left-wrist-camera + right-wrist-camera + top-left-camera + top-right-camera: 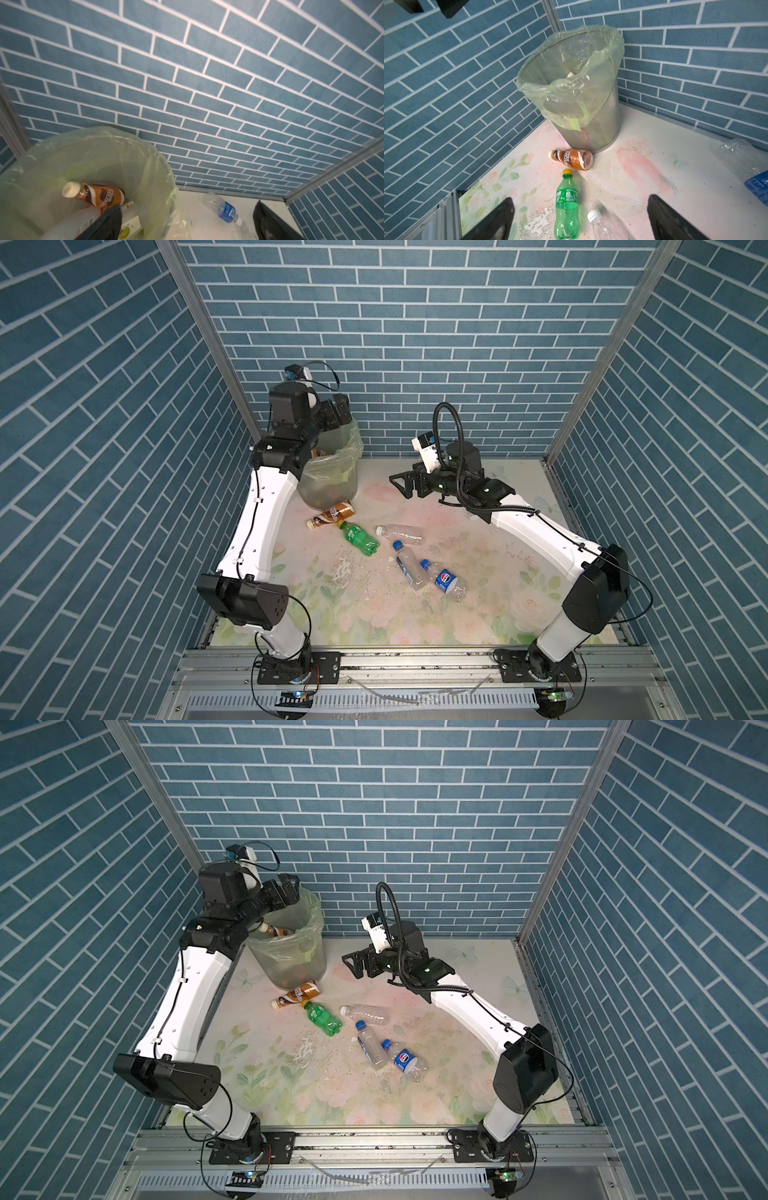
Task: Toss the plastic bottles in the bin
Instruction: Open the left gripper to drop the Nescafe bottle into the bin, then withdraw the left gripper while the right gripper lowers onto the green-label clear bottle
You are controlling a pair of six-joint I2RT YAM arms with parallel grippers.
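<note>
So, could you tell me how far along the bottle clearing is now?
Done: the bin holds several bottles, a brown-labelled one on top. In hand: nothing; the left gripper is open over the bin, the right gripper open above the table. Left on the table: a brown bottle by the bin, a green bottle, a white-capped bottle, two blue-capped bottles, plus a blue-labelled bottle seen only in the wrist views.

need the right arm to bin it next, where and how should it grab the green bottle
Probably the labelled middle of the green bottle, from straight above, with the open right gripper jaws across its width. It lies on its side; its cap end nearly touches the brown-labelled bottle, while both long sides look free, the clear bottle lying apart.
</note>
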